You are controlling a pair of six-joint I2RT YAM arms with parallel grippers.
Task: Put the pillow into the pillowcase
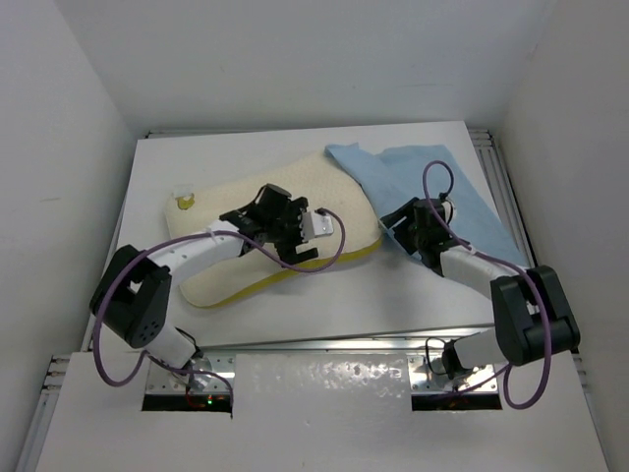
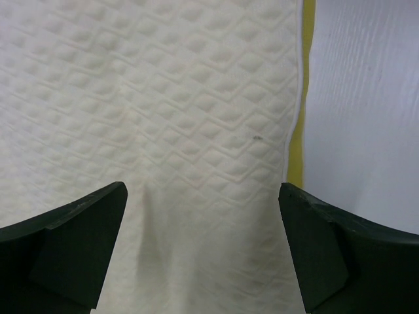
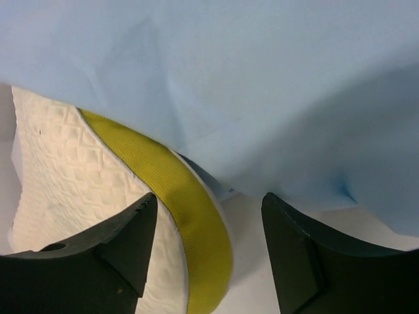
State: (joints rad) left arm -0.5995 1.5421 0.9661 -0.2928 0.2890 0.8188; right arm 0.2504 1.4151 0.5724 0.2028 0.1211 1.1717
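Observation:
The cream quilted pillow (image 1: 236, 265) with a yellow edge band lies across the table's middle left, its round yellow-green logo (image 1: 183, 203) at the far left corner. The light blue pillowcase (image 1: 423, 182) lies flat at the back right, its near edge meeting the pillow's right end. My left gripper (image 1: 295, 246) is open and hovers over the pillow's top near its front edge; the left wrist view shows the quilted top (image 2: 196, 118) and yellow band (image 2: 298, 150). My right gripper (image 1: 401, 228) is open at the pillow's right end, where the band (image 3: 190, 222) curves under the pillowcase (image 3: 262, 85).
White walls enclose the table on the left, back and right. A metal rail (image 1: 496, 187) runs along the table's right edge. Bare white table (image 1: 393, 305) lies in front of the pillow and pillowcase.

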